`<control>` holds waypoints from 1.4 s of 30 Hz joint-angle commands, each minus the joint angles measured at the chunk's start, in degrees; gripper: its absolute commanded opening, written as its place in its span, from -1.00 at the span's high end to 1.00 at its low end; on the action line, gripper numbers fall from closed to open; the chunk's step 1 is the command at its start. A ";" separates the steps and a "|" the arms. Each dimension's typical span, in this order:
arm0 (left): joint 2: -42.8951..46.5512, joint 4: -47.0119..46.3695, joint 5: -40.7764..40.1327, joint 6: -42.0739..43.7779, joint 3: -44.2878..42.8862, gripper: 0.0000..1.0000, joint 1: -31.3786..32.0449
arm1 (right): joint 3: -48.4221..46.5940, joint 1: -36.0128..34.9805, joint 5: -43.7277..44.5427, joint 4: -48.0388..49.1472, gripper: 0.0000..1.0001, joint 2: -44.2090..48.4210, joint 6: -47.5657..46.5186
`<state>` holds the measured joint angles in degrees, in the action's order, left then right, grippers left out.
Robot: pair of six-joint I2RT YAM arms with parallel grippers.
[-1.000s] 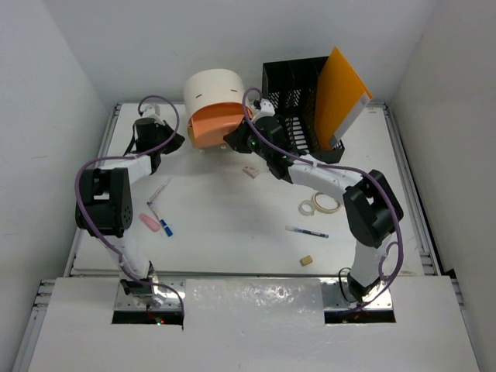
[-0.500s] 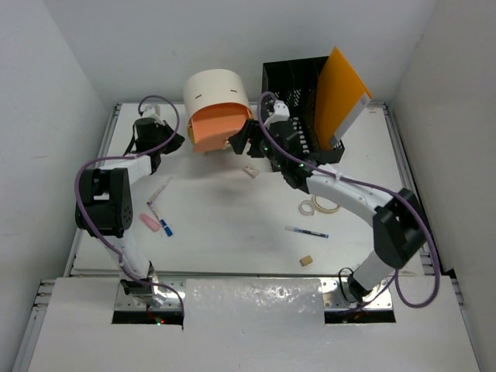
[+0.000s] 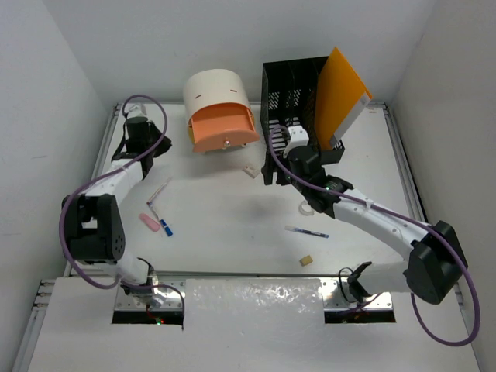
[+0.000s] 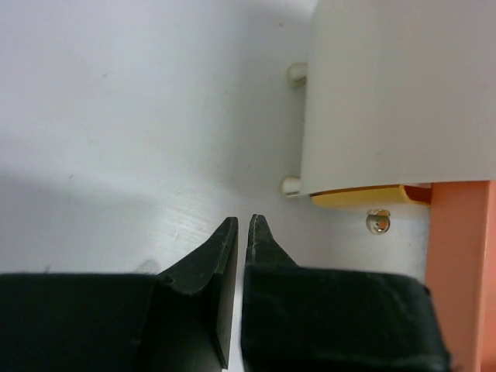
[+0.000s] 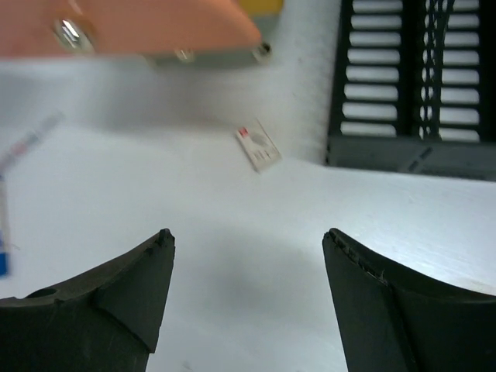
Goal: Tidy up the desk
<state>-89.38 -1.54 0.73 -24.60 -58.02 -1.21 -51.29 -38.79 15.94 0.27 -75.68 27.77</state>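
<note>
The desk is a white tabletop with loose stationery on it. My left gripper is at the far left, shut and empty, just left of the cream drawer unit. Its orange drawer stands pulled out. My right gripper hovers open and empty above bare desk, between the drawer and the black basket. A small white tag lies ahead of it.
An orange folder stands in the basket. Two pens and a pink eraser lie at the left. Tape rolls, another pen and a tan block lie at the right.
My right gripper let go of the orange drawer, opened wide and pulled back to the right. My left gripper drew away from the drawer unit to the left.
</note>
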 commanded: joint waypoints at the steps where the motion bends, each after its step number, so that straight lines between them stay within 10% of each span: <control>1: 3.60 9.27 -5.83 -2.82 -0.08 0.95 0.33 | 3.98 -0.33 -0.82 -2.48 -0.50 0.97 -7.19; 13: 10.89 15.60 4.80 -3.26 4.76 0.92 0.33 | 6.21 1.43 -14.52 16.07 -0.46 -15.71 -15.81; 42: 19.77 26.59 0.94 1.13 -0.60 0.89 0.33 | 6.81 6.44 -25.00 40.94 -0.40 -33.22 -15.64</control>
<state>-71.85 24.95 1.37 -24.03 -55.35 -1.21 -44.88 -32.71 -7.81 34.83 -108.81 11.40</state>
